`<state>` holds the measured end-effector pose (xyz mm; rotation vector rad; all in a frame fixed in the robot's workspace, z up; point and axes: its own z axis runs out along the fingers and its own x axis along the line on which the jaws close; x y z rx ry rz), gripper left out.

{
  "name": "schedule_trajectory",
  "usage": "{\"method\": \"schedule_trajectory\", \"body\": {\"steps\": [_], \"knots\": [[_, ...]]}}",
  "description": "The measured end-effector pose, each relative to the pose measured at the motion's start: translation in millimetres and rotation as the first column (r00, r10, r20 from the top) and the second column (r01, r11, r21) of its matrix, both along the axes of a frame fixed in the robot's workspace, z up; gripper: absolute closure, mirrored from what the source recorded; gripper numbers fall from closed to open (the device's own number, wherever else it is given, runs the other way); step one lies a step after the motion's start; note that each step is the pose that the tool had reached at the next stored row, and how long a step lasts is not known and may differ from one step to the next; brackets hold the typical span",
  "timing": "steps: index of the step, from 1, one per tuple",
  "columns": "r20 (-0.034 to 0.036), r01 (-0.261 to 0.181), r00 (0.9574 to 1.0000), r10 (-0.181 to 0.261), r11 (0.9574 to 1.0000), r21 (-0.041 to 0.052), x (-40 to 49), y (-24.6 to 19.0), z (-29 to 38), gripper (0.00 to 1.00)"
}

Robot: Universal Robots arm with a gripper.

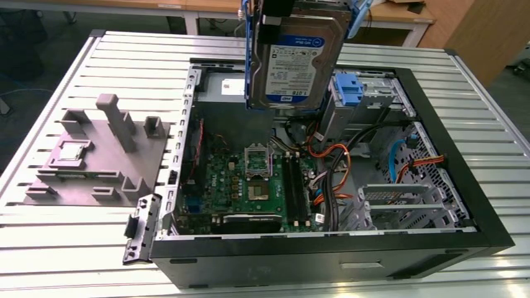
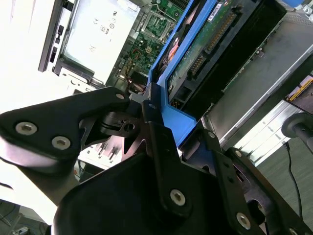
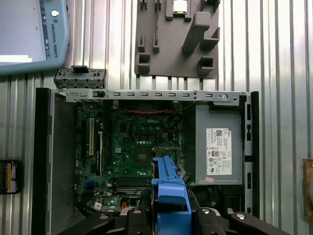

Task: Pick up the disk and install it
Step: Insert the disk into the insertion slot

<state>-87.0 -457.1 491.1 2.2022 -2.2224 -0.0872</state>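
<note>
Blue-railed disk [image 1: 294, 62] upright, long axis vertical

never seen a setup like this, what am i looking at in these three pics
It is a robot arm working over an open computer case that lies on a slatted metal table. One camera off the arm watches the scene; the two wrist views ride on the arm. The black gripper is shut on the disk, a hard drive in blue rails, held in the air above the case. A grey fixture plate lies beside the case.
</note>
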Motion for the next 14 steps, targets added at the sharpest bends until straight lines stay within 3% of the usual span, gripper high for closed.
{"method": "schedule_trajectory", "body": {"steps": [14], "knots": [[0.0,0.0,1.0,0.0,1.0,-0.0001,0.1,-1.4,0.1,0.63]]}}
